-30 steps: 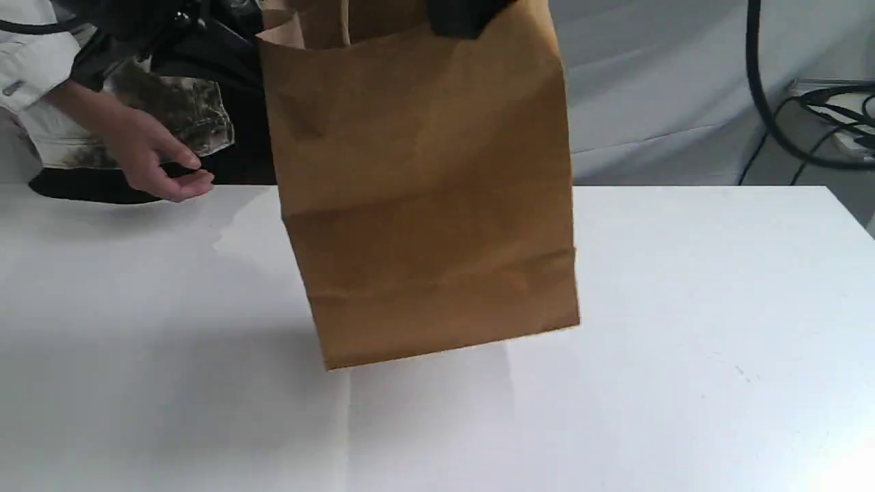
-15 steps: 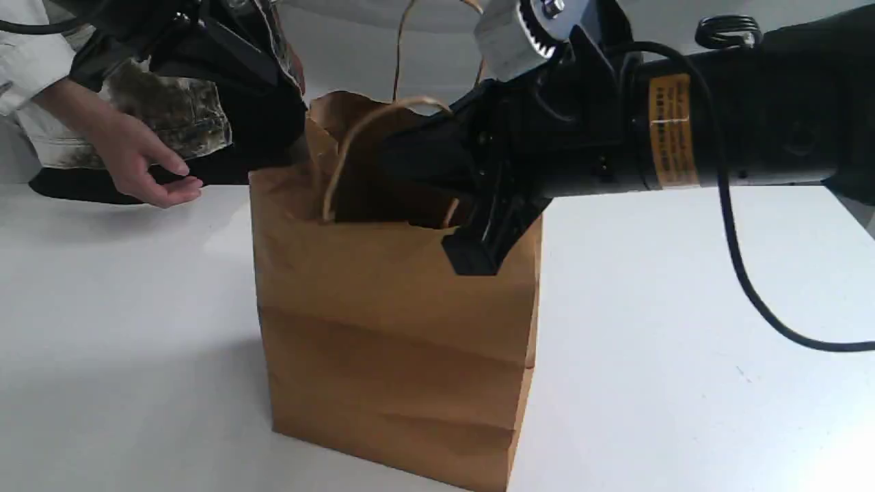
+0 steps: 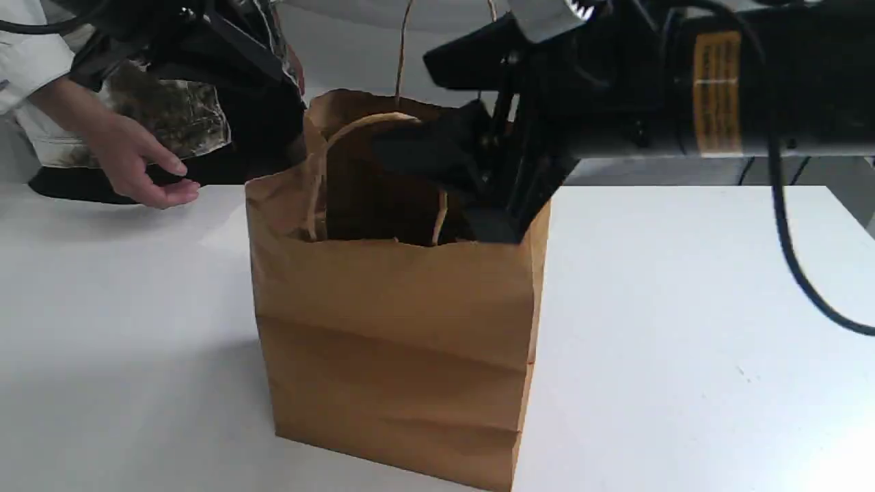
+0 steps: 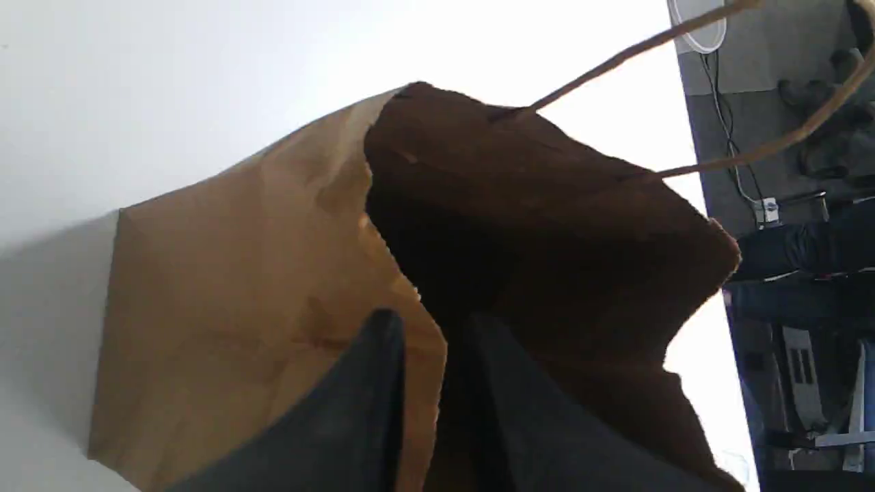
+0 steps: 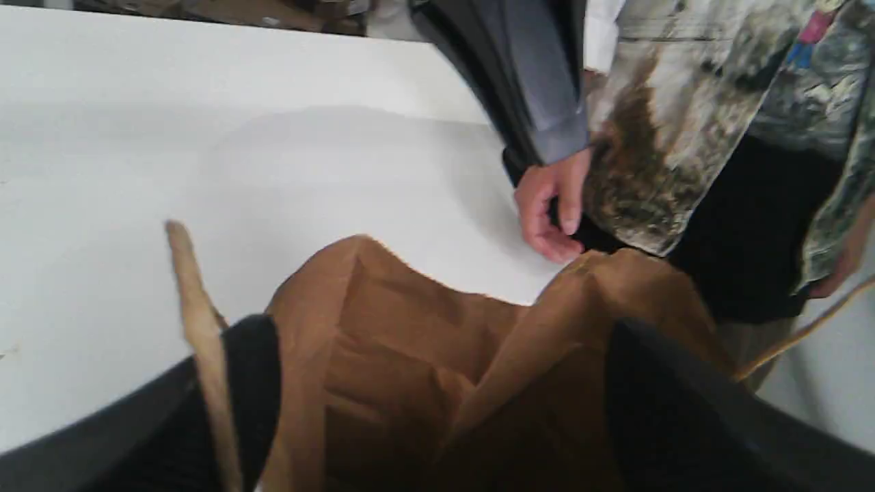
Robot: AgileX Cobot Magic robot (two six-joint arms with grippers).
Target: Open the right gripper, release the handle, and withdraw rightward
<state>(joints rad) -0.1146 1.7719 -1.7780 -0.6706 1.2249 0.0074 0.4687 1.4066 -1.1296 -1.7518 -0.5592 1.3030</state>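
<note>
A brown paper bag (image 3: 396,335) stands upright on the white table (image 3: 683,307), its mouth open and its paper cord handles (image 3: 328,150) sticking up. My left gripper (image 4: 431,389) holds nothing, its dark fingers nearly closed near the bag. In the exterior view it sits at the bag's far left corner (image 3: 299,147), partly out of the picture. My right gripper (image 5: 444,383) hangs open over the bag's mouth, its fingers (image 5: 253,369) spread wide and holding nothing. It sits above the bag's right side (image 3: 410,102) in the exterior view.
A person in a patterned jacket (image 3: 171,116) stands behind the table's far left, one hand (image 3: 147,171) hovering just over the surface near the bag. The same hand (image 5: 550,212) shows in the right wrist view. Cables hang from the right arm (image 3: 786,225).
The bag came down from the air onto the table. Since then the right gripper has opened off the bag's right rim and risen a little. The person's hand barely moved.
</note>
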